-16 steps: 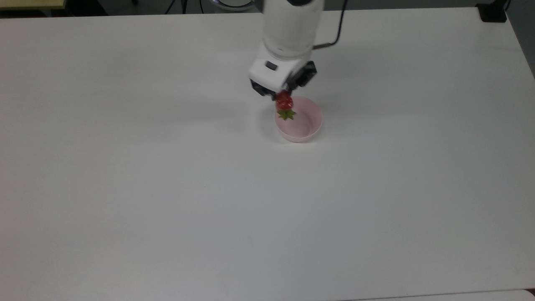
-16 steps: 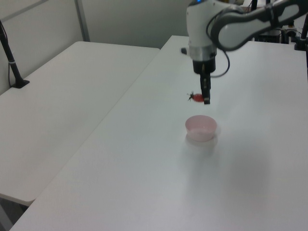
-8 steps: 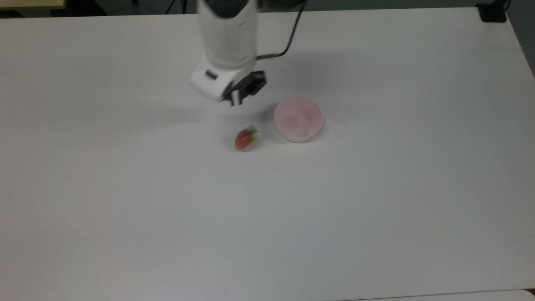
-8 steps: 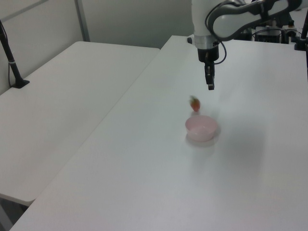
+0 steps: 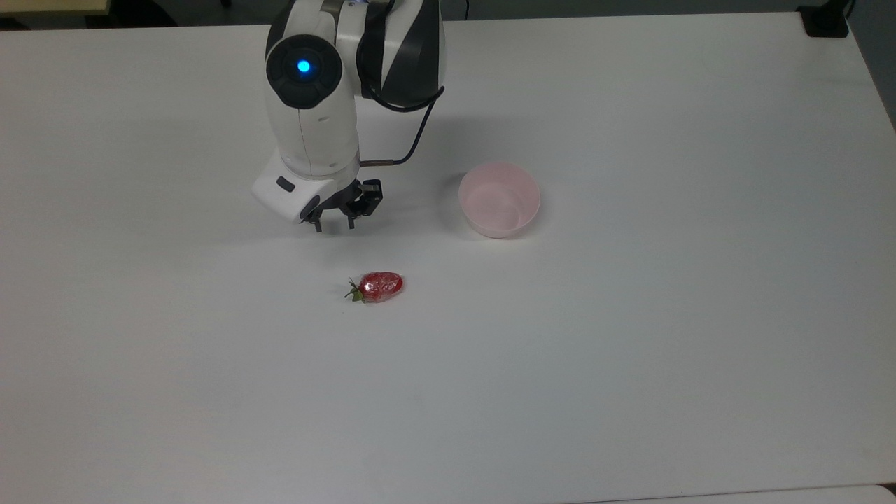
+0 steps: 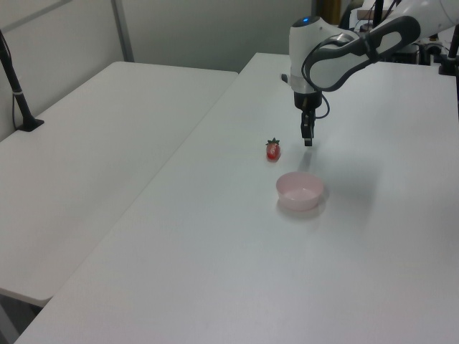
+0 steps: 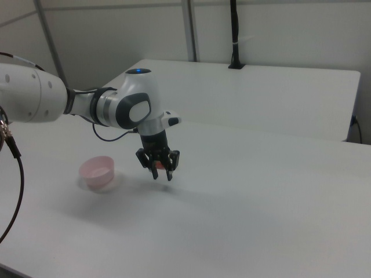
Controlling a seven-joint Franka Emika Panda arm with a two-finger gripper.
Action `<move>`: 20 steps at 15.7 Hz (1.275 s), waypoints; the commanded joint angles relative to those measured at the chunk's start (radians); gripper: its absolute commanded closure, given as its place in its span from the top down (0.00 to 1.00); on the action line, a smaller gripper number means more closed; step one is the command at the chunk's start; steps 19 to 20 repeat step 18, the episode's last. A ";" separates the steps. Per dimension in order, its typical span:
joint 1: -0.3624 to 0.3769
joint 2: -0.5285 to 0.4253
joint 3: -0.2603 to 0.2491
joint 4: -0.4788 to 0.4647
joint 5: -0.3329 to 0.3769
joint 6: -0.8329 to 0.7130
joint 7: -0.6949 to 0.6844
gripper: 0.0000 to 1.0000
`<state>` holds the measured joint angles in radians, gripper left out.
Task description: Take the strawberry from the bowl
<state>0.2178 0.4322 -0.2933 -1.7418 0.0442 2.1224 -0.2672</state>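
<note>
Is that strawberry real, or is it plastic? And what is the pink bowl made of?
The strawberry looks like plastic: its red skin is very glossy, with bright white glints, and its green leaves look stiff. A real one can't be ruled out. The bowl also looks like plastic: smooth, plain, pale pink, with a soft matte sheen and thin walls.

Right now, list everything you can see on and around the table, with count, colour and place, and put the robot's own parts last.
strawberry: one, red with green leaves, lying on the table, apart from the bowl, toward the top view's left of it.
bowl: one, pale pink, upright on the table, nothing in it.
table: one, white, under everything.
second table: one, white, on the left view's left.
arm: one, white and black, blue light on top.
gripper: one, black fingers, open, holding nothing, above the table.
</note>
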 commanded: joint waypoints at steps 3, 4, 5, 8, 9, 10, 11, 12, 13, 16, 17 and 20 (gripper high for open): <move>0.012 -0.153 -0.001 -0.012 -0.015 -0.022 0.003 1.00; 0.008 -0.194 0.000 -0.012 -0.023 -0.051 0.003 1.00; -0.004 -0.237 0.003 -0.012 -0.042 -0.085 0.003 1.00; -0.130 -0.367 0.101 -0.012 -0.061 -0.162 0.009 1.00; -0.165 -0.394 0.130 -0.012 -0.061 -0.179 0.031 1.00; -0.193 -0.411 0.158 -0.012 -0.061 -0.183 0.077 1.00; -0.228 -0.426 0.195 -0.012 -0.061 -0.182 0.145 1.00; -0.260 -0.431 0.238 -0.012 -0.061 -0.180 0.219 1.00; -0.270 -0.431 0.265 -0.012 -0.064 -0.179 0.285 1.00; -0.268 -0.431 0.276 -0.012 -0.102 -0.182 0.316 1.00; -0.267 -0.432 0.276 -0.012 -0.102 -0.182 0.306 1.00; -0.264 -0.432 0.276 -0.012 -0.102 -0.183 0.301 1.00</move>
